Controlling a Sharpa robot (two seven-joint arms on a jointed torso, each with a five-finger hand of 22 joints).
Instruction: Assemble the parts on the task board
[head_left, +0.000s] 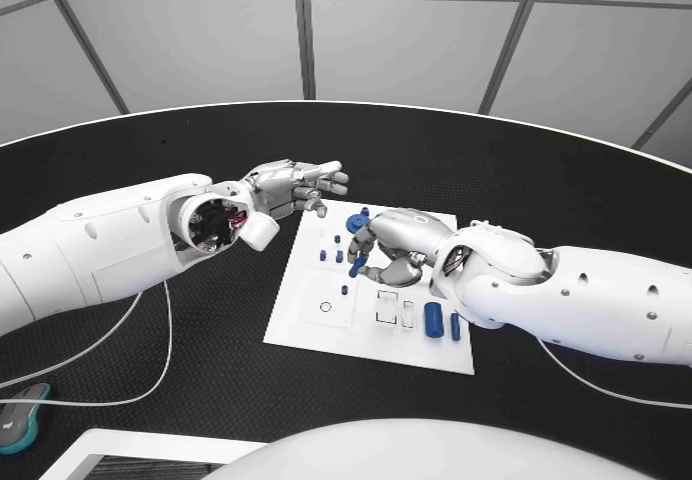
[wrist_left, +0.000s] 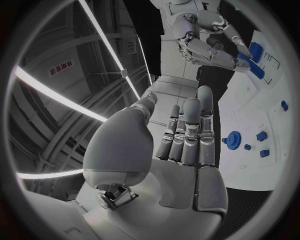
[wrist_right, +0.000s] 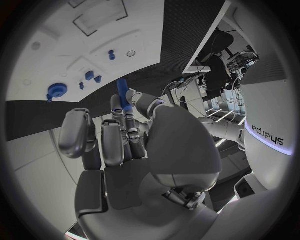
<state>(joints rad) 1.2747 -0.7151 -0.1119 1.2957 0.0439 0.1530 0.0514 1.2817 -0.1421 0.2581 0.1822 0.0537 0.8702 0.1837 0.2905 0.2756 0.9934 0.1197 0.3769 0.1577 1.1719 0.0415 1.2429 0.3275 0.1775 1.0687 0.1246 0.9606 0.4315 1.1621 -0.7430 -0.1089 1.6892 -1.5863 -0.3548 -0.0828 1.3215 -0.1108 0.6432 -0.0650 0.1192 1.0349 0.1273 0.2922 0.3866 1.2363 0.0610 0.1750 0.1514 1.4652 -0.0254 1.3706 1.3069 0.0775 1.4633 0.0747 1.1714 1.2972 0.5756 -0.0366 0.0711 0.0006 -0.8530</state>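
A blue peg (head_left: 358, 265) sits pinched in the fingers of the right hand (head_left: 387, 245), above the middle of the white task board (head_left: 325, 325) at the centre of the black table (head_left: 173, 390). At the board's 11 o'clock corner the left hand (head_left: 296, 185) hovers unclenched, holding nothing. A blue gear (head_left: 356, 224) stands near the board's 12 o'clock edge.

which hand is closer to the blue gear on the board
Right. The right hand, pinching a blue peg, hovers over the task board just beside the blue gear. The left hand, open and empty, sits off the board's far corner, farther away.
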